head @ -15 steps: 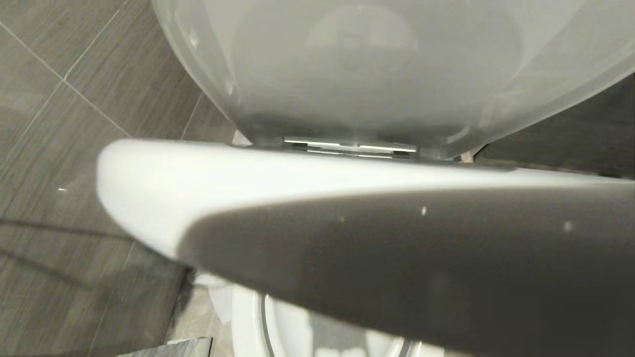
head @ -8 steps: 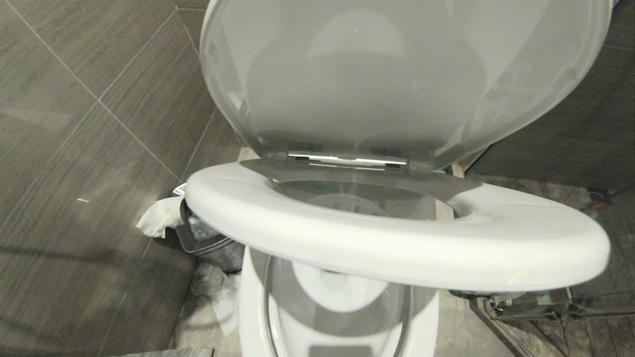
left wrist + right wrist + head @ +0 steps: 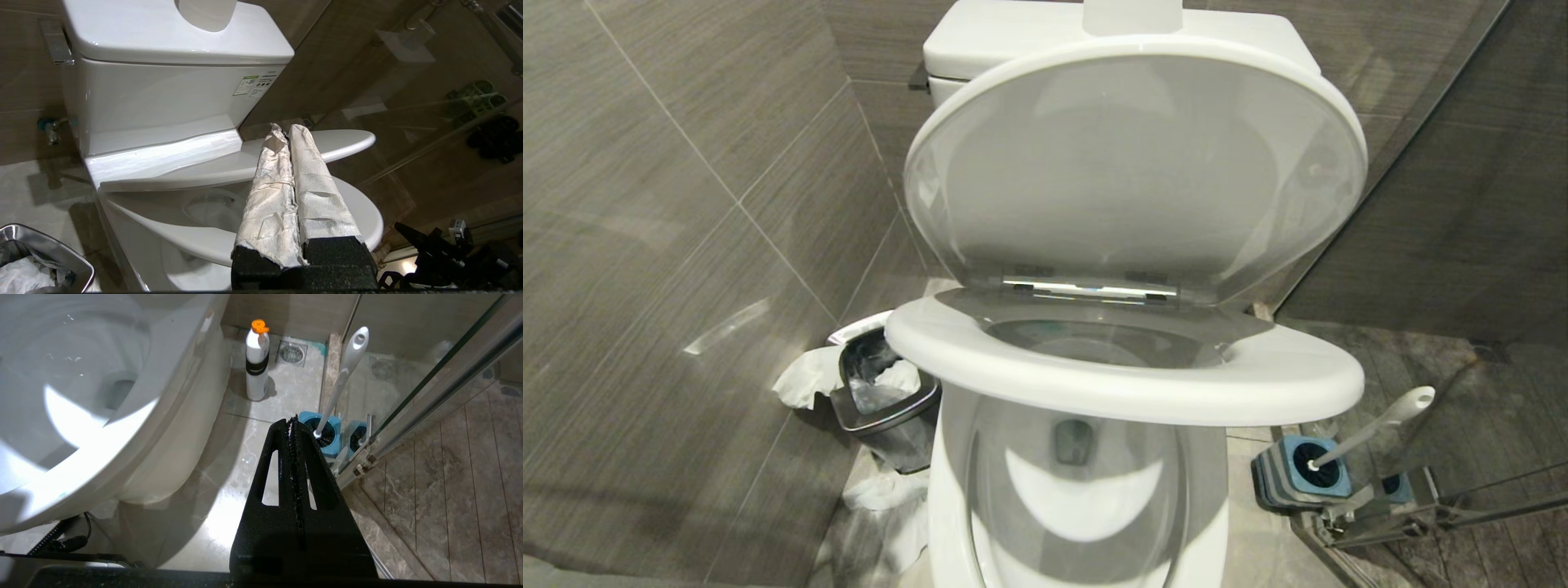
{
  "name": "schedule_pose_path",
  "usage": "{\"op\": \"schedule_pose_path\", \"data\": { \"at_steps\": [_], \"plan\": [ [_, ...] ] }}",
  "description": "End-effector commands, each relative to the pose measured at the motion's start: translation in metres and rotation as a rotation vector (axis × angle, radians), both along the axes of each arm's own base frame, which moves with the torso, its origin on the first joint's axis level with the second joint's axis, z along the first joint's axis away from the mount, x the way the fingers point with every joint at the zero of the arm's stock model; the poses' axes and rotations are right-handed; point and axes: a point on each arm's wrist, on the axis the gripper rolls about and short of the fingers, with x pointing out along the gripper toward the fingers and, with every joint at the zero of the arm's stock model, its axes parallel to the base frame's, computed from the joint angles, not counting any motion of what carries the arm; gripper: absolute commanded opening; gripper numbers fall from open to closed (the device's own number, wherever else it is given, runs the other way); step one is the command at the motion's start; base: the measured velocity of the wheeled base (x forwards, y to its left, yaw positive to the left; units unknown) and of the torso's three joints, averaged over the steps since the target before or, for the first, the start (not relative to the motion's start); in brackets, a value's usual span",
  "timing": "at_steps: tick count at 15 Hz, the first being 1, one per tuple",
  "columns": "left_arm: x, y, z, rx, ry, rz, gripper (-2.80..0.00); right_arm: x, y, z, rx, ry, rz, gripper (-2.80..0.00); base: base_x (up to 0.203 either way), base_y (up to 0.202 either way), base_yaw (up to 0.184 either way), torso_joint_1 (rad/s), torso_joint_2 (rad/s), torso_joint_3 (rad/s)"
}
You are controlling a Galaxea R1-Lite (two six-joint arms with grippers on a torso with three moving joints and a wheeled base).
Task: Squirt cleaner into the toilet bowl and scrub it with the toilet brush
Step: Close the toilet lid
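The white toilet bowl (image 3: 947,506) (image 3: 135,245) (image 3: 171,375) lies beneath a partly raised seat (image 3: 1127,392), and the lid (image 3: 1135,163) stands up behind. The toilet brush (image 3: 1376,425) (image 3: 345,371) leans in its blue holder (image 3: 1290,478) on the floor right of the bowl. My left gripper (image 3: 286,128), its fingers wrapped in pale paper, is shut and empty over the seat. Beside the bowl my right gripper (image 3: 292,418) hangs shut and empty, just short of the holder. Neither gripper shows in the head view. The cleaner itself is on the floor by the bowl.
The white cleaner bottle with an orange cap (image 3: 257,363) stands on the floor by the bowl's base. A steel waste bin (image 3: 882,400) with paper spilling out sits left of the toilet. A glass shower partition (image 3: 429,388) runs close behind the brush holder. Tiled walls close in on both sides.
The whole head view has shifted: the camera has pulled up and back. The seat that filled the picture is now smaller, and the tank, bin and brush have come into sight.
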Motion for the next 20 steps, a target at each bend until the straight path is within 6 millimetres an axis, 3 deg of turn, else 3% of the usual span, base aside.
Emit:
{"op": "schedule_pose_path", "data": {
  "at_steps": [1,6,7,9,13,17,20],
  "plan": [
    [-0.003,0.0,-0.001,0.002,0.005,-0.01,-2.8,0.0,0.0,0.0,-0.001,0.001,0.0,-2.8,0.0,0.0,0.0,-0.005,0.01,0.125],
    [-0.001,-0.004,-0.004,0.015,0.019,-0.13,-2.8,0.0,0.0,0.0,-0.001,0.001,0.0,-2.8,0.0,0.0,0.0,0.001,0.0,0.027],
    [0.007,-0.006,-0.004,0.015,0.033,-0.131,-2.8,0.0,0.0,0.0,-0.001,0.001,0.0,-2.8,0.0,0.0,0.0,0.0,0.0,0.0],
    [0.037,-0.015,-0.009,0.007,0.096,-0.115,-2.8,0.0,0.0,0.0,-0.001,0.001,0.0,-2.8,0.0,0.0,0.0,0.0,0.0,0.0],
    [0.122,-0.042,-0.04,0.142,0.152,-0.115,-2.8,0.0,0.0,0.0,-0.001,0.001,0.0,-2.8,0.0,0.0,0.0,0.0,0.0,0.0],
    [0.151,-0.089,-0.069,0.304,0.135,-0.17,-2.8,0.0,0.0,0.0,-0.001,0.001,0.001,-2.8,0.0,0.0,0.0,0.0,0.0,0.0],
    [0.164,-0.103,-0.089,0.348,0.21,-0.182,-2.8,0.0,0.0,0.0,-0.001,0.001,0.001,-2.8,0.0,0.0,0.0,0.0,0.0,0.0]
  ]
}}
